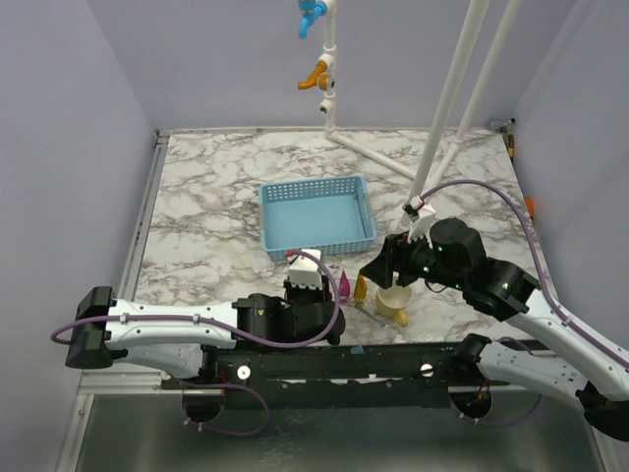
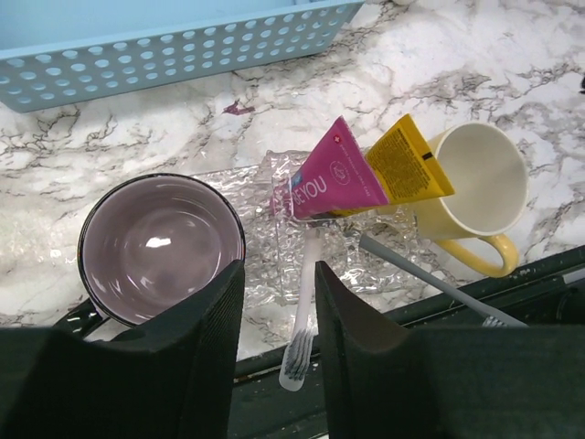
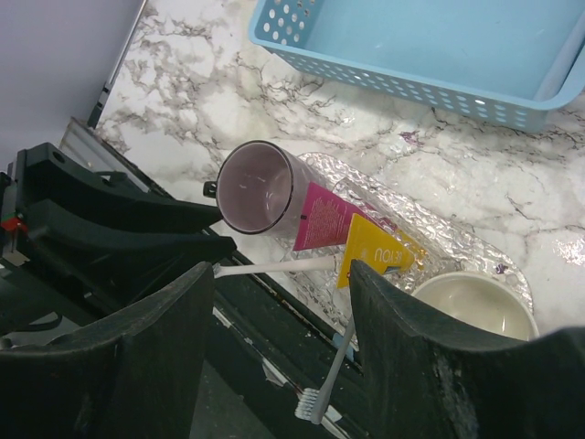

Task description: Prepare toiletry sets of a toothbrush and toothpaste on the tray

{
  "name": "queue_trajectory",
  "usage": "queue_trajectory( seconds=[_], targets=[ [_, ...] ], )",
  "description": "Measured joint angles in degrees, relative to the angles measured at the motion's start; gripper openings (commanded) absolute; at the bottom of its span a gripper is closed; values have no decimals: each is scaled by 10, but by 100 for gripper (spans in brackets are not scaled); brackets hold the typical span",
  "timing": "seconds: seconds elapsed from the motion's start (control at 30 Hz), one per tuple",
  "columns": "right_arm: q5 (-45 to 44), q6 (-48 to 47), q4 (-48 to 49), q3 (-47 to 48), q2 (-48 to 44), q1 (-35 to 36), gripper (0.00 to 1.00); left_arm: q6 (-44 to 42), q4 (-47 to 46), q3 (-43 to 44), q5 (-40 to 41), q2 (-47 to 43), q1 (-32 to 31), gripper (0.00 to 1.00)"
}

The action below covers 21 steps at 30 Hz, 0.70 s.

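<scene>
Closest to me, my left arm [image 1: 167, 329] lies low along the near edge of the marble table [image 1: 216, 197], forearm running rightward and wrist turned toward the middle. The left gripper [image 2: 277, 279] hangs with its two fingers parted and nothing between them, just on the near side of the purple mug [image 2: 160, 242] and the clear tray [image 2: 366, 261]. My right arm [image 1: 511, 290] reaches in from the lower right with its elbow raised, and the right gripper [image 3: 279, 274] tilts down toward the same cluster, fingers spread wide, gripping nothing. Two toothbrushes lie with their handles on the tray and their heads past the table edge over the black rail [image 1: 334, 366]. The white toothbrush [image 2: 302, 315] runs out from under the magenta tube [image 2: 334, 174], and the grey toothbrush [image 2: 430, 279] passes beside the cream mug [image 2: 480, 183]. Both toothpaste tubes sit on the tray, side by side and touching. The yellow tube [image 2: 407, 165] overlaps the cream mug's rim in my left wrist view; I cannot tell whether it leans on it. Two mugs flank the tray, purple on the left, cream on the right, each showing only its bare inner wall. Beyond them stands one blue mesh basket [image 1: 319, 216], its floor plain blue.
</scene>
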State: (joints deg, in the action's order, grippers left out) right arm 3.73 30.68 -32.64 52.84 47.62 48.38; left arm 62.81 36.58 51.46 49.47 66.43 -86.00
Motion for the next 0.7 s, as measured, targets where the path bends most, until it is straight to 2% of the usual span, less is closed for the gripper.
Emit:
queue_trajectory(
  seconds=[0.5, 0.7],
  targets=[
    [-24, -1, -2, 4, 10, 0, 68, -81, 3, 53, 0, -38, 0, 70],
    [-65, -6, -11, 37, 43, 0, 68, -144, -7, 72, -7, -64, 12, 77]
  ],
)
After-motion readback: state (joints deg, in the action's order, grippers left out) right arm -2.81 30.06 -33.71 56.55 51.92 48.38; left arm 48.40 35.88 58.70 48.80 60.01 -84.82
